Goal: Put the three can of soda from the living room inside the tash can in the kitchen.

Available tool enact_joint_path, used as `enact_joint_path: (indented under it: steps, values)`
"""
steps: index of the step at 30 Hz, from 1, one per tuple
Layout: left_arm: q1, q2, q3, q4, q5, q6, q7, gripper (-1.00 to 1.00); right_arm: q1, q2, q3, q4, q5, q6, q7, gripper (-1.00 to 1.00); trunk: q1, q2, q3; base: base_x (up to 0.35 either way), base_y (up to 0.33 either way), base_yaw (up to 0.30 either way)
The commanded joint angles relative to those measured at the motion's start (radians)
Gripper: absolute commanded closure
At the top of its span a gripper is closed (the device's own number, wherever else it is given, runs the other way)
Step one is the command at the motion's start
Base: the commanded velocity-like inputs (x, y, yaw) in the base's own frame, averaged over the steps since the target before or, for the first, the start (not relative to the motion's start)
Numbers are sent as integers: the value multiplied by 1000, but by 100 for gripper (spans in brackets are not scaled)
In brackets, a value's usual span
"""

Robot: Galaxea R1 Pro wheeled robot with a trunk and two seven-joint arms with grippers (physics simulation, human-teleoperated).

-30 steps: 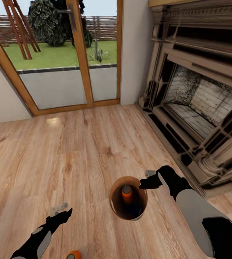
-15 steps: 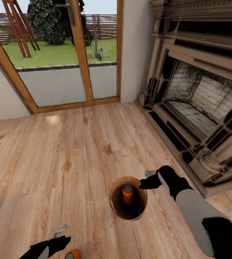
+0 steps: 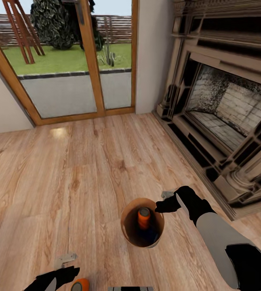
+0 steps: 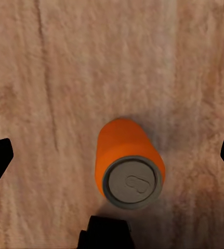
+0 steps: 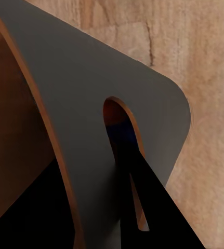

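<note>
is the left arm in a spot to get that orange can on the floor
Probably yes. In the left wrist view the orange can stands upright on the wood floor between the open fingers of the left gripper, with nothing between them. The gripper looks to be above it and must come down first.

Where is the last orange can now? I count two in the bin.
The orange can stands upright on the wood floor under the open left claw, at the head view's bottom edge, left of the bin.

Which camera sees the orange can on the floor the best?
The left wrist view: the loose orange can stands whole below the open left end effector. The head view cuts it off at the picture's edge.
</note>
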State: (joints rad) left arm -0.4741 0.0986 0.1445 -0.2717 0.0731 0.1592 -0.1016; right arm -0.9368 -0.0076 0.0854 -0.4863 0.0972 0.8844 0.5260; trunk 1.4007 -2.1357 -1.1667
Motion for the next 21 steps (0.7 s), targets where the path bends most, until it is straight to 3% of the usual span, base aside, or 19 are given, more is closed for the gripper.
enact_joint_path:
  steps: [1, 6, 21]
  values:
    - [0, 0, -24, 0, 0, 0, 0, -100, 0, 2, -2, 0, -17, 5, -5, 100, 4, -7, -3, 0, 0, 0]
    - [0, 0, -82, 0, 2, -1, 0, -100, 0, 5, -2, 0, -20, 5, -50, 100, 23, -42, -19, 0, 0, 0]
    - [0, -2, -97, -1, -1, -2, 0, -100, 0, 9, -2, 0, -20, 4, -64, 100, 31, -56, -25, 0, 0, 0]
